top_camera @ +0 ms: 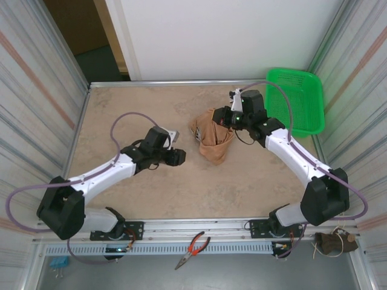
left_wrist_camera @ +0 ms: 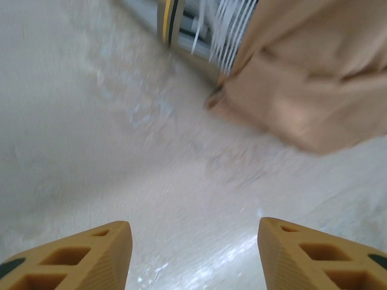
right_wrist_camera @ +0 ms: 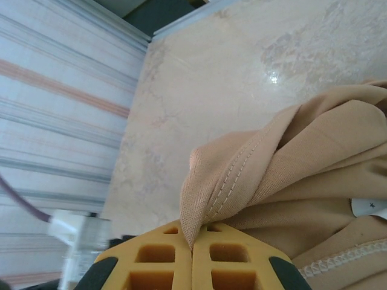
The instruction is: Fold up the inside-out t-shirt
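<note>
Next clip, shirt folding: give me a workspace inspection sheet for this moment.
Surface: beige glossy table.
Job's things: tan t-shirt bunched mid-table, seams outward, white tag showing.
Clutter: green basket at far right corner; pliers on the front rail.
Grippers: left gripper open, short of the shirt; right gripper shut on a shirt fold.
Cables: purple cable looping off each arm.
Surroundings: ribbed wall panels both sides.

Robot lab: panel-walled table (top_camera: pixel 139 199)
</note>
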You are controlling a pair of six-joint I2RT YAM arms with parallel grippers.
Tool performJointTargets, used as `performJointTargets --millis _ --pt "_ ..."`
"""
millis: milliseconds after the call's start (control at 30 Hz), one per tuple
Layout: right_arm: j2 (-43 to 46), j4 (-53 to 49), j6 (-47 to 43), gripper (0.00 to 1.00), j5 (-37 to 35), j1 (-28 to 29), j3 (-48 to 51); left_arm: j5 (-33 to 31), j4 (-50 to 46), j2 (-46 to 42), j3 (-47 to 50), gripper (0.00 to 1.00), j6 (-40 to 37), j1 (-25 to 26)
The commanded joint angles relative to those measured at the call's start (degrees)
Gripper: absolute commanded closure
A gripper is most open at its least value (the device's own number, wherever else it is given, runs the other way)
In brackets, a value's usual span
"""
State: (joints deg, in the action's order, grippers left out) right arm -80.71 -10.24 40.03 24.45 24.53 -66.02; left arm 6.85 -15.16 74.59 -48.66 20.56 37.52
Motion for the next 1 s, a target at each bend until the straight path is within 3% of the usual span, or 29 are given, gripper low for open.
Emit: performJointTargets --millis 0,300,600,800,967 --pt "3.0 -0.8 0.2 1.00 1.2 0.9 -1.6 -2.4 2.5 -1.5 -5.0 0.40 -3.1 1.6" --pt "3.9 -1.4 0.4 1.00 0.3 2.9 -2.3 -7.9 9.3 8.0 -13.2 0.37 -8.6 9.5" --pt "5.2 -2.2 0.4 1.00 -0.1 3.9 -2.7 -16.7 9.9 14.9 -16.7 0.43 -8.4 9.8" --pt "5.8 -2.1 0.5 1.00 0.0 3.9 -2.5 -16.9 10.8 16.5 -16.0 0.49 -8.5 9.8" --pt "5.7 -0.9 1.4 1.00 1.0 4.1 -2.4 -14.3 12.8 18.2 -15.5 0.43 -8.5 9.7"
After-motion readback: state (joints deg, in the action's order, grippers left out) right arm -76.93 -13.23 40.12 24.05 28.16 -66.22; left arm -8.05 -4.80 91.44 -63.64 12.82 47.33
